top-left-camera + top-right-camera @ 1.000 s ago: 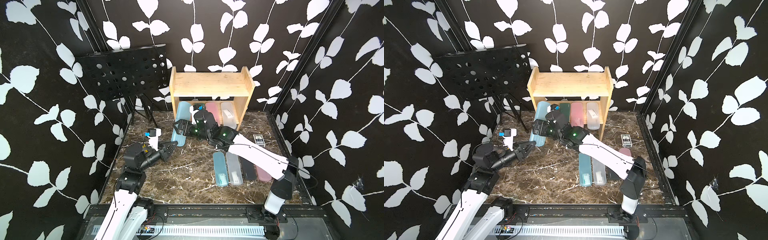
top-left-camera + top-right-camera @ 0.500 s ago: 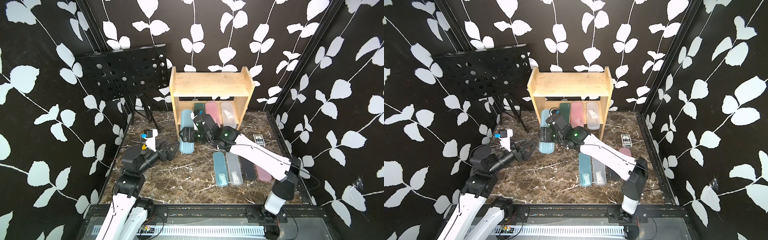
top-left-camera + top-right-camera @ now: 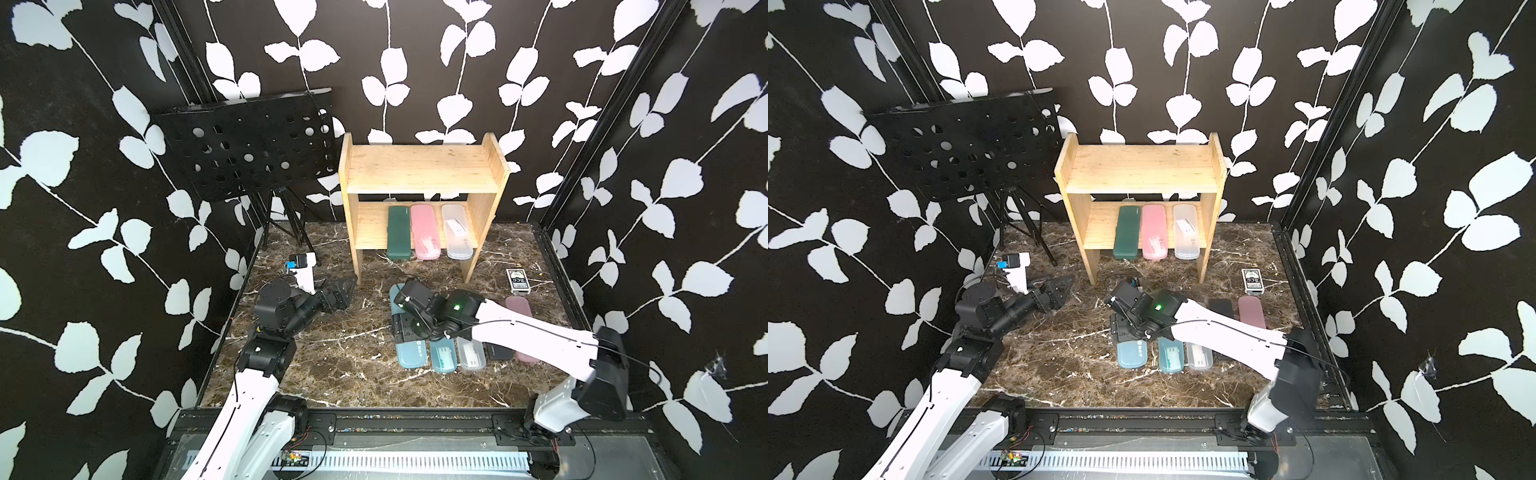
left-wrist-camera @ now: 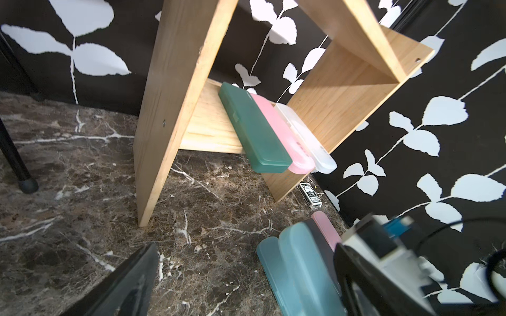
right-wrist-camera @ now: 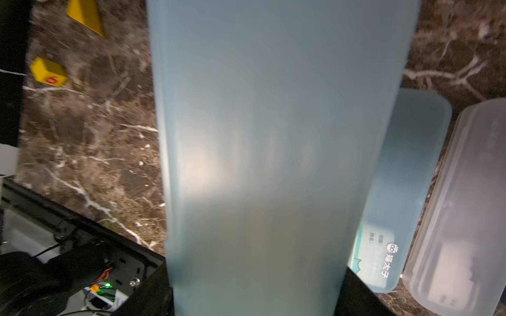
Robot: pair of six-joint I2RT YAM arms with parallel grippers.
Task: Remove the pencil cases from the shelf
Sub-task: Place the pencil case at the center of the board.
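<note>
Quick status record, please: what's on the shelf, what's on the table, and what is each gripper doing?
shelf lower tier: dark green case, shelf pink case, shelf clear case, side by side
table row: teal case, table clear case, black case, table pink case
right gripper: shut on light blue case, beside the teal case
left gripper: open, holding nothing, near the shelf's side panel
cases to remove: three
</note>
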